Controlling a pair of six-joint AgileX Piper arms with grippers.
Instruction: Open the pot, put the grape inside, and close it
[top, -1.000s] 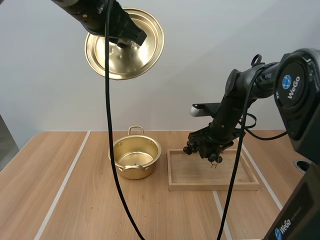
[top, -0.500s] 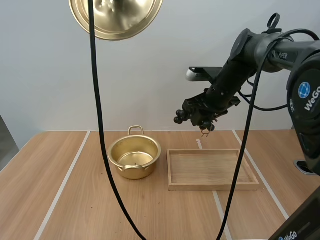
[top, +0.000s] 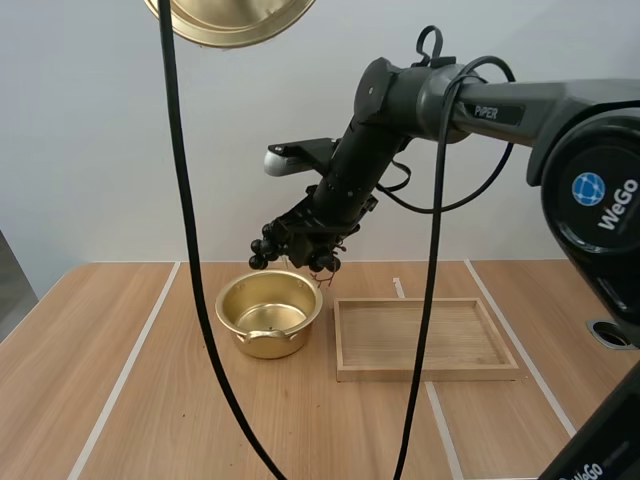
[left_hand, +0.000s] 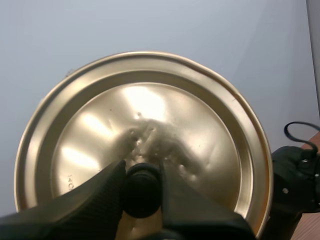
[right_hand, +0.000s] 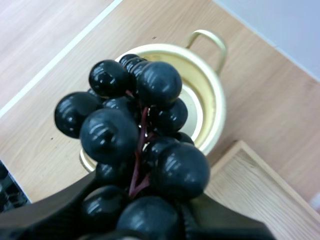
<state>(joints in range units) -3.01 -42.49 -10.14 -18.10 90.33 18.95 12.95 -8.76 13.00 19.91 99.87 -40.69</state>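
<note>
Since half a second ago, the right tool (top: 303, 243) is swinging left, away from over the wooden tray (top: 425, 373) and across to the pot (top: 290, 335), while the lid (top: 235, 22) is climbing further up the high view. That right tool is clenching the bunch of grapes (right_hand: 135, 145) from above, its black fingers closing around the top berries. The grapes are hanging in the air just above the pot's far rim, not touching it. The pot is standing open on the counter (top: 150, 400) (bare gold bottom showing), just beside the tray. The left tool (left_hand: 141, 171) is pinching the lid's black knob (left_hand: 142, 192) between its two fingers, holding the lid well above the pot.
</note>
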